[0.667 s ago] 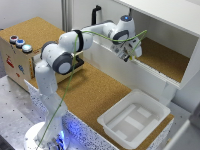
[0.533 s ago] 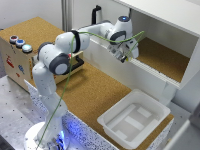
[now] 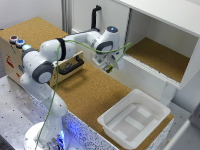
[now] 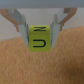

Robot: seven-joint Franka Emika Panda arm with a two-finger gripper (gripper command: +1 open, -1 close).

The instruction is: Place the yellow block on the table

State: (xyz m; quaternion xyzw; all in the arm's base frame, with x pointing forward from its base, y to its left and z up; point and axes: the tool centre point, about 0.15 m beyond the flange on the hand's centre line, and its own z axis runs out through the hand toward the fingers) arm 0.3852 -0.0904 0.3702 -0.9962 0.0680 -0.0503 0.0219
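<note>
The yellow block (image 4: 39, 38), a small cube with dark letters on its faces, is pinched between my gripper's (image 4: 40, 35) two grey fingers (image 4: 22, 26). My gripper is shut on it. In the exterior view the gripper (image 3: 110, 66) hangs in the air above the brown cork table (image 3: 85, 95), just in front of the cabinet's lower edge. The block (image 3: 108, 69) shows there only as a small yellow spot at the fingertips. In the wrist view, cork lies below the block with a gap between them.
A white bin (image 3: 134, 117) stands on the table at the exterior view's right front. The white cabinet with its cork-lined shelf (image 3: 160, 57) is behind the gripper. A wooden box with buttons (image 3: 15, 47) stands at the exterior view's left.
The gripper has come away from the cabinet opening, moving down and toward the exterior view's left with the block still held.
</note>
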